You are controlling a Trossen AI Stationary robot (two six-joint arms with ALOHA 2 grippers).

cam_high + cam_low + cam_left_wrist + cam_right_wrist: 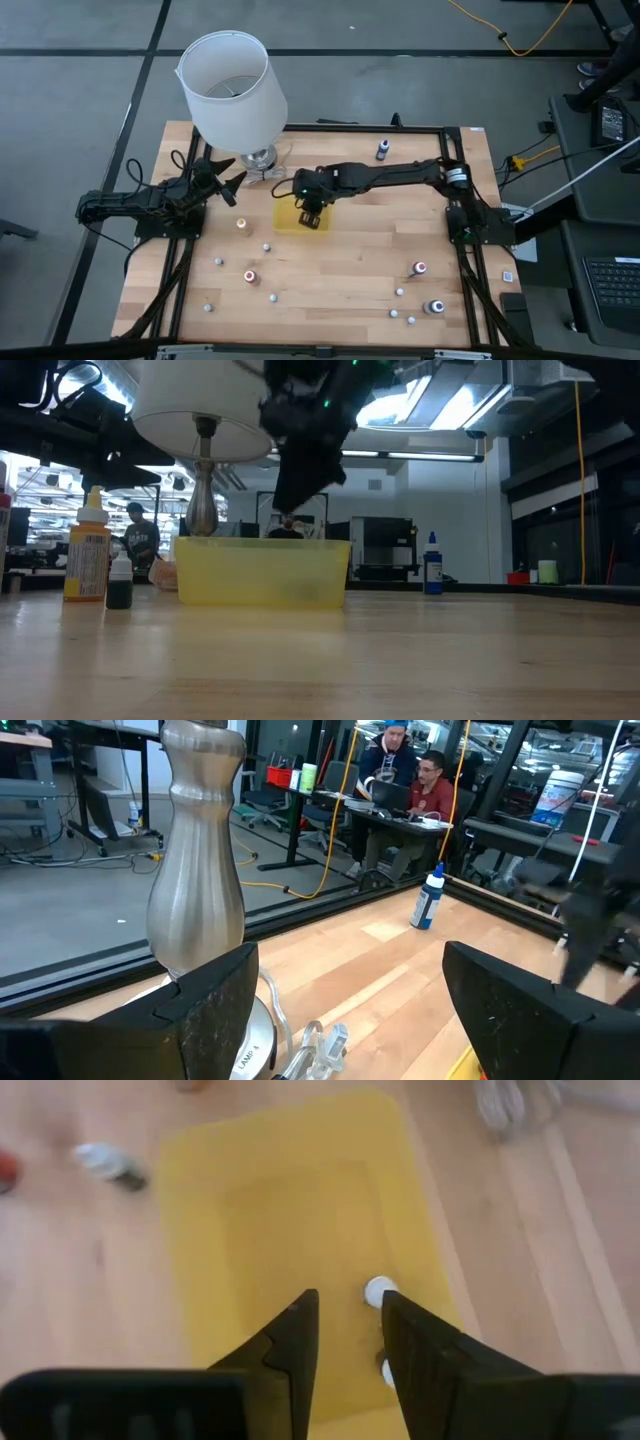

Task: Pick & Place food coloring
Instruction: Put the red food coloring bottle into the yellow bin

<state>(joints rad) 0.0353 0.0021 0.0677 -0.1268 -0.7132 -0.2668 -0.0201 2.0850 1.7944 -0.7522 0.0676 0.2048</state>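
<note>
A flat yellow tray lies mid-table. My right gripper hangs above it, pointing steeply down, its fingers slightly open with only the yellow tray floor showing between them. A white-capped food coloring bottle lies in the tray beside one finger, and a second is half hidden by that finger. More tiny bottles lie on the table: an orange-topped one, red-topped ones and a dark one. My left gripper waits open by the lamp.
A white lampshade on a metal lamp base stands at the far left, right in front of my left gripper. A blue-topped bottle stands at the far edge. A black frame borders the table. People sit beyond the table.
</note>
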